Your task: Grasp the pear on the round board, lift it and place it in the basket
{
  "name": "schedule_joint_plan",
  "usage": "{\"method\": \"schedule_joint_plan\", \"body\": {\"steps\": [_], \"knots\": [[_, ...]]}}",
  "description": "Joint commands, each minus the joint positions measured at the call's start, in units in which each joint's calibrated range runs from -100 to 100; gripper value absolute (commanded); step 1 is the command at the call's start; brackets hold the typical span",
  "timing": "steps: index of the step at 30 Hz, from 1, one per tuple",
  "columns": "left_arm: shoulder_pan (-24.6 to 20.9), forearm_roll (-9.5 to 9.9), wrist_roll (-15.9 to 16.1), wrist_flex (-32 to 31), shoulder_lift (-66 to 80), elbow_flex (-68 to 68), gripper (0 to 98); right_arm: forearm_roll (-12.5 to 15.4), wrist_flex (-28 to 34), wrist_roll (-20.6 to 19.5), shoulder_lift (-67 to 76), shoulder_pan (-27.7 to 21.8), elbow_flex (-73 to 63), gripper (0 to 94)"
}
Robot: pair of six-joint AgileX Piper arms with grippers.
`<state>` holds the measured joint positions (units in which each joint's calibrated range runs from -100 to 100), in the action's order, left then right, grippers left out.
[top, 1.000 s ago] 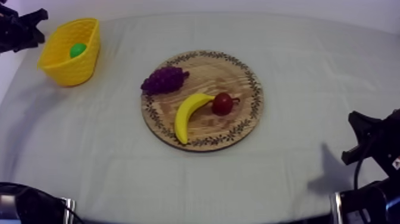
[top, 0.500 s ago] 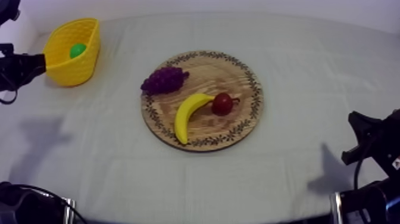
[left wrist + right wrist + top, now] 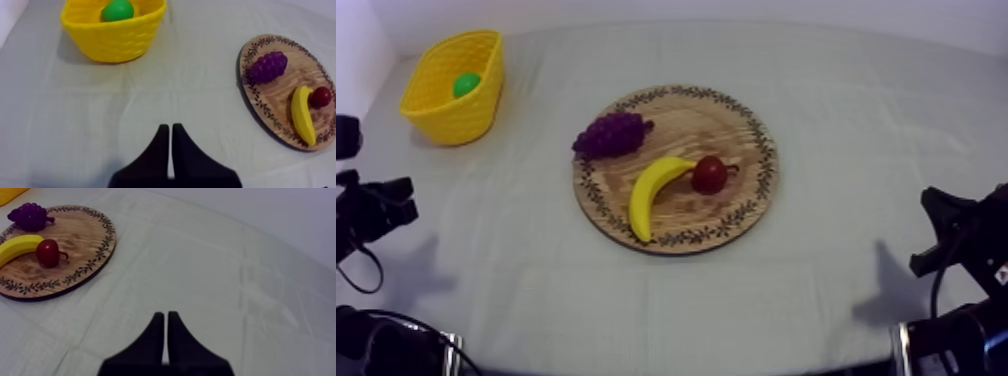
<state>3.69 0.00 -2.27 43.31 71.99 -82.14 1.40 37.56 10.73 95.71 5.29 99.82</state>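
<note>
Inside the basket, at the far left of the worktop, sits the green pear, off the board. Pressed together, the left pincer points toward the basket, far nearer than the right pincer, also pressed together, on the board's other side

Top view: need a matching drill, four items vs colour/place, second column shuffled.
Column 1
1. pear
2. grapes
3. banana
4. small red fruit

Column 2
A. purple, on the wooden board
B. yellow, curved
C. green, inside the yellow basket
D. red, beside the banana's upper end

Pairs: 1-C, 2-A, 3-B, 4-D
</note>
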Motion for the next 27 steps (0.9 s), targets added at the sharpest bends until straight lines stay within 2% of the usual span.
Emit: {"method": "schedule_joint_plan", "body": {"steps": [1,3,10,14,16,17,21,23,25,27], "knots": [[-0.1,-1.56,8.2,-0.2,6.9,-4.2,0.0,0.0,0.0,0.0,0.0,0.0,0.0,0.4],[-0.1,-2.22,10.6,-0.3,10.3,-6.2,0.0,0.0,0.0,0.0,0.0,0.0,0.0,0.4],[-0.4,-3.25,14.9,0.9,22.6,-11.9,0.0,0.0,0.0,0.0,0.0,0.0,0.0,0.4],[-0.5,-2.17,13.3,1.8,26.7,-13.0,0.0,0.0,0.0,0.0,0.0,0.0,0.0,0.4],[-0.4,-1.76,11.1,1.8,27.4,-13.3,0.0,0.0,0.0,0.0,0.0,0.0,0.0,0.4],[-0.4,-1.56,9.0,1.8,27.6,-13.4,0.0,0.0,0.0,0.0,0.0,0.0,0.0,0.4],[-0.3,-1.14,-1.7,1.5,27.9,-13.6,0.0,0.0,0.0,0.0,0.0,0.0,0.0,0.4],[-0.3,-1.07,-5.6,1.4,28.0,-13.7,0.0,0.0,0.0,0.0,0.0,0.0,0.0,0.4],[-0.3,-1.02,-7.6,1.0,28.0,-13.8,0.0,0.0,0.0,0.0,0.0,0.0,0.0,0.4],[-0.3,-0.02,-8.9,-1.7,28.0,-14.7,0.0,0.0,0.0,0.0,0.0,0.0,0.0,0.4]]}}
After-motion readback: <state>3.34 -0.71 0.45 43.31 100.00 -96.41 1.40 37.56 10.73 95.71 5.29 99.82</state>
